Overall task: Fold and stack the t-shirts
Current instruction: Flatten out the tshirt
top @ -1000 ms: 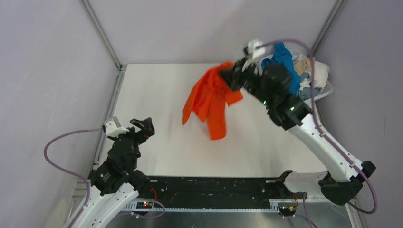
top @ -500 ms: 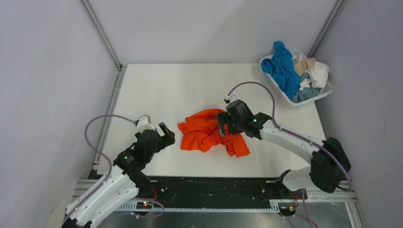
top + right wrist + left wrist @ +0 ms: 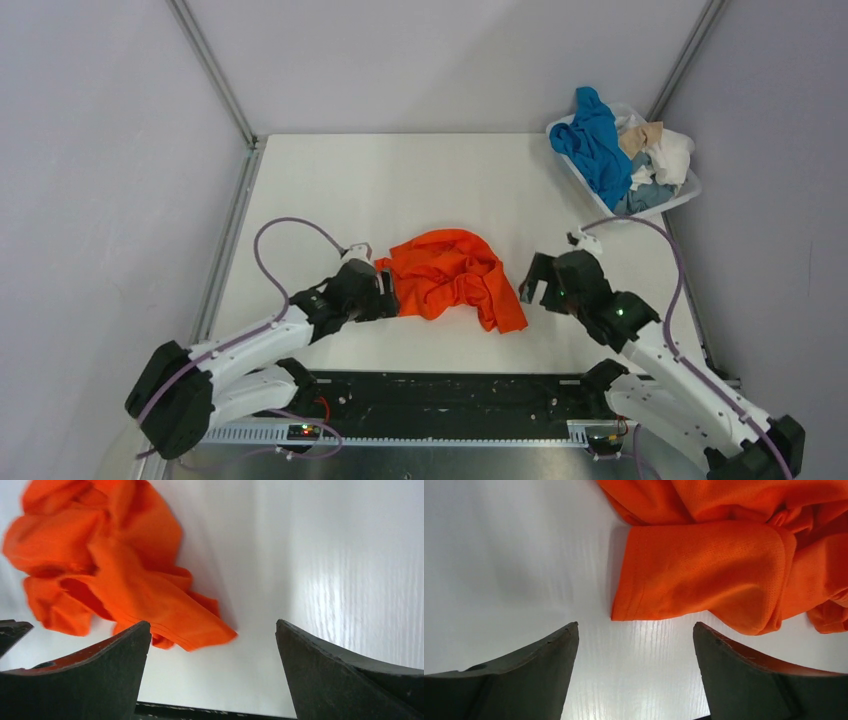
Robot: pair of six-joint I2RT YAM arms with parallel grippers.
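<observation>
Top view: orange shirt (image 3: 452,280) lies crumpled by the table's (image 3: 400,180) near edge between left gripper (image 3: 384,296) and right gripper (image 3: 533,287), both wide open, empty. Only here: basket (image 3: 655,209) at far right corner, holding other shirts (image 3: 598,140). Left wrist: hem (image 3: 644,615) just ahead of jaws. Right wrist: shirt farther ahead, leftward

Finding the lone t-shirt (image 3: 450,280) lying on the table (image 3: 330,190) near the front edge, left gripper (image 3: 385,295) just beside it, right gripper (image 3: 535,285) apart on the other side. Finding the other t-shirts (image 3: 600,140) lying in the basket (image 3: 655,207), far right corner.
</observation>
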